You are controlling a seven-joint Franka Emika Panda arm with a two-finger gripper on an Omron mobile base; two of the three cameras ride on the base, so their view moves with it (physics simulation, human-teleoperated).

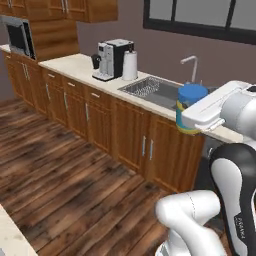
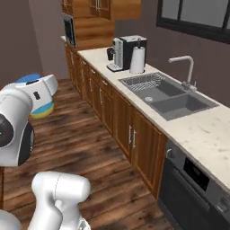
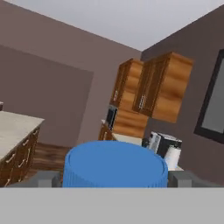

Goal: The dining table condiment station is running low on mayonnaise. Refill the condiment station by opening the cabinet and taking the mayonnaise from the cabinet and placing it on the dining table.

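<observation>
The mayonnaise (image 1: 191, 96), a squat jar with a blue lid and a blue and yellow label, hangs in the air, and my gripper (image 1: 194, 119) is shut on it in front of the sink counter. In the right base view the mayonnaise (image 2: 43, 109) peeks out behind the white hand, with the gripper (image 2: 39, 96) over the wooden floor. The hand view has the blue lid of the mayonnaise (image 3: 114, 164) between the two fingers of the gripper (image 3: 114, 180). The reddish-brown wall cabinet (image 3: 162, 87) hangs far ahead on the wall. A beige stone corner that I take for the dining table (image 1: 9, 235) lies at lower left.
A counter (image 1: 75, 65) carries a coffee machine (image 1: 112, 59), a paper towel roll (image 1: 130, 66) and a sink (image 1: 152, 89) with a faucet (image 2: 186, 67). A microwave (image 1: 19, 36) is built in at the far left. An oven (image 2: 193, 188) sits under the counter. Open wooden floor (image 1: 65, 175) lies between.
</observation>
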